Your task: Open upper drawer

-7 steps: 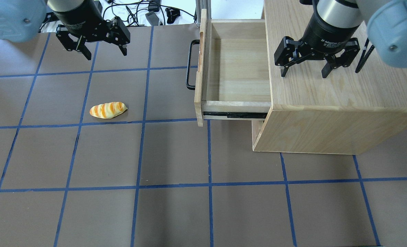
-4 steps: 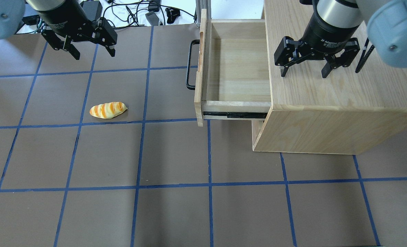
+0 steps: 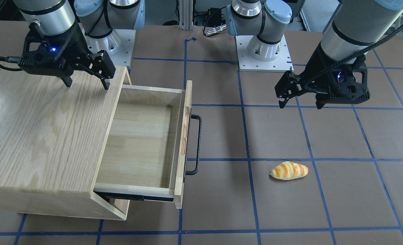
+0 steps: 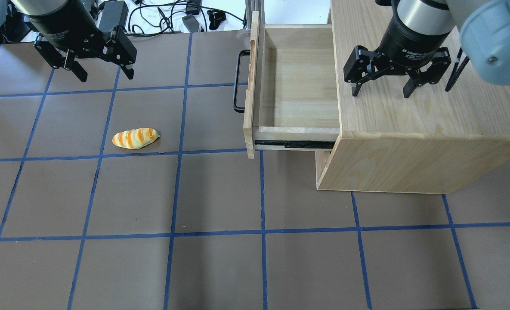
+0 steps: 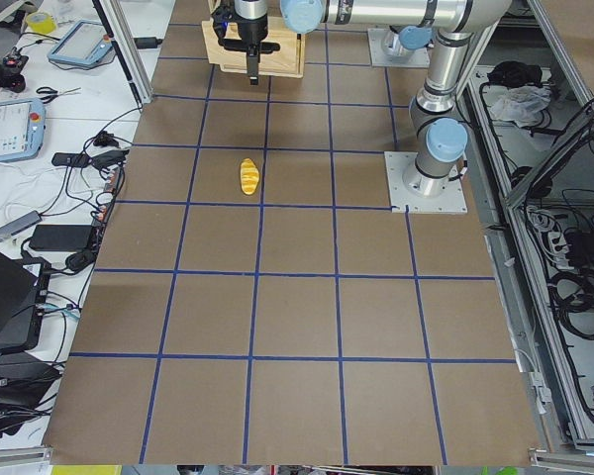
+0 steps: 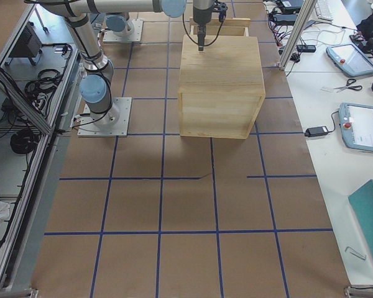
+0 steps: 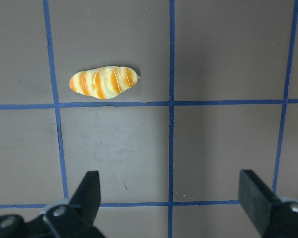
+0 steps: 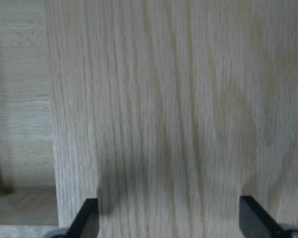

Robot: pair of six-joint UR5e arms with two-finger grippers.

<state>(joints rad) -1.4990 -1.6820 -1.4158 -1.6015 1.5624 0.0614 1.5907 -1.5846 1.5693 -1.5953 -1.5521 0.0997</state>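
The upper drawer stands pulled far out of the oak cabinet, and its light wood inside is bare. Its black bar handle faces the table's middle; it also shows in the front-facing view. My right gripper hangs open and empty just above the cabinet top near the drawer opening; the right wrist view shows grained wood between its fingers. My left gripper is open and empty above the mat, well away from the handle.
A striped toy bread roll lies on the brown mat below the left gripper, also in the left wrist view. Cables and adapters lie beyond the table's far edge. The arm bases stand on the robot's side.
My left gripper has moved further left, away from the drawer handle, still open. The right gripper, the drawer and the bread roll have not moved.
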